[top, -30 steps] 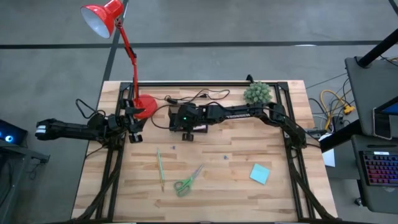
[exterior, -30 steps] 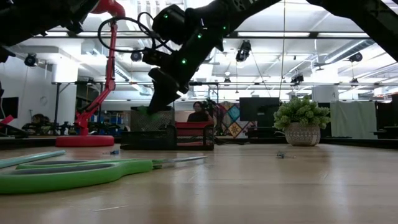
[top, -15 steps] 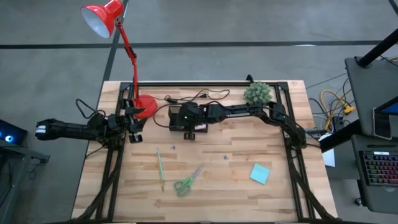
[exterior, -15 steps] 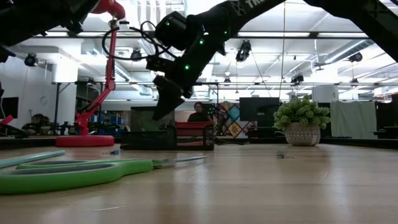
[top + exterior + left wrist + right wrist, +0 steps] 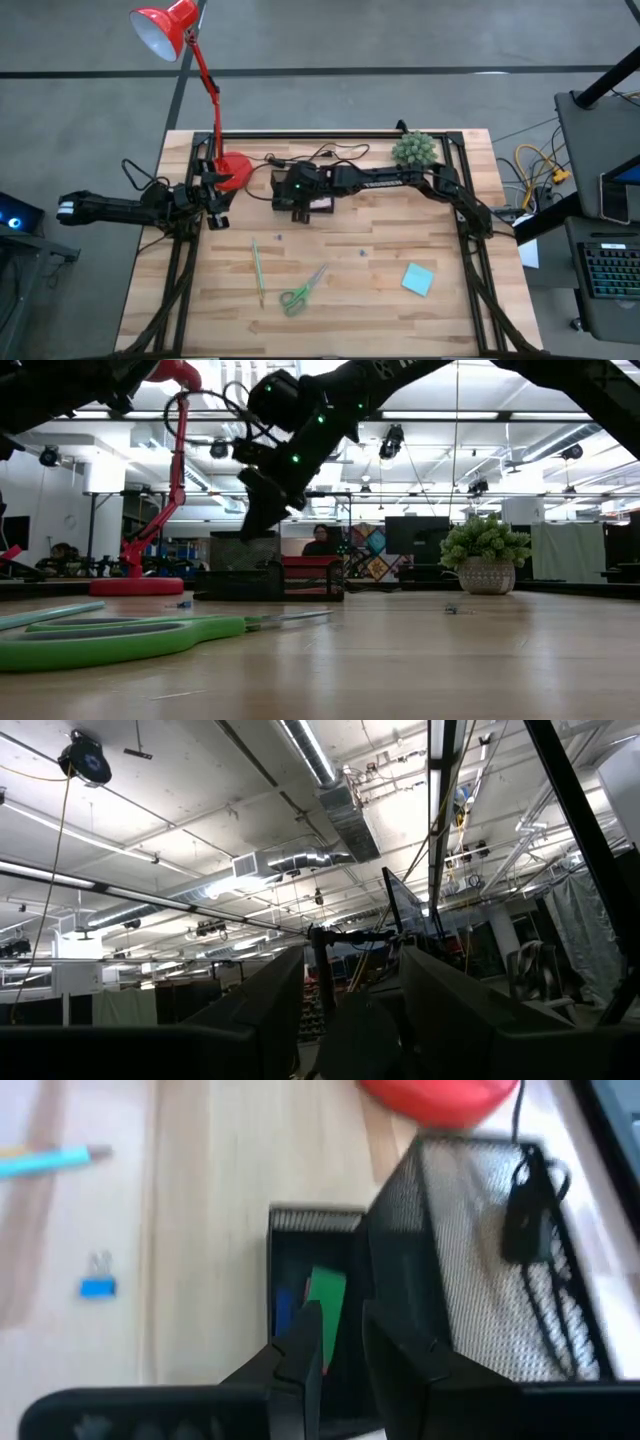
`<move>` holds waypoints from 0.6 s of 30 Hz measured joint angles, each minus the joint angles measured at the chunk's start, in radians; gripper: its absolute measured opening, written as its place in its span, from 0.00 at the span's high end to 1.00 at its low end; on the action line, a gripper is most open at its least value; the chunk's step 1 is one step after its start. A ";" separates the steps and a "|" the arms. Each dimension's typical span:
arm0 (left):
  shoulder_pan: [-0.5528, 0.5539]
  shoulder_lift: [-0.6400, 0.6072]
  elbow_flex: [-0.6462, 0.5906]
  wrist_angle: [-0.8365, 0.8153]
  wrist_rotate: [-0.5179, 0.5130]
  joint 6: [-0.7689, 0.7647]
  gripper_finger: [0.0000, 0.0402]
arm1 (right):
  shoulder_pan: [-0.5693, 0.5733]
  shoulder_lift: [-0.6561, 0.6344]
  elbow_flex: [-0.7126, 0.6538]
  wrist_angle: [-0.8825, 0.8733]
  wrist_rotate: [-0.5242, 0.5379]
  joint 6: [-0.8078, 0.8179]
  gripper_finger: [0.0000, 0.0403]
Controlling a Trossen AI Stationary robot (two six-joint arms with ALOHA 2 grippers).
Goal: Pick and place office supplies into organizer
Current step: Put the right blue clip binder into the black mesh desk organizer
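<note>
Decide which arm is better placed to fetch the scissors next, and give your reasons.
Probably the right. Its claw hangs over the organizer mid-table, nearer the scissors. The left claw waits at the table's left edge by the lamp base.

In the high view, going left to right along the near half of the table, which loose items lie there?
Green pencil → green-handled scissors → teal sticky-note pad. The tiny pieces between them are too small to order.

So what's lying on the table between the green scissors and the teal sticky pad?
In the high view, bare wood separates the green-handled scissors from the teal square sticky-note pad; one tiny piece sits farther back, off that line.
</note>
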 joint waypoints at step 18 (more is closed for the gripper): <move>0.000 0.000 0.000 0.000 0.000 0.000 0.61 | 0.213 0.000 0.260 -0.576 -0.003 0.324 0.57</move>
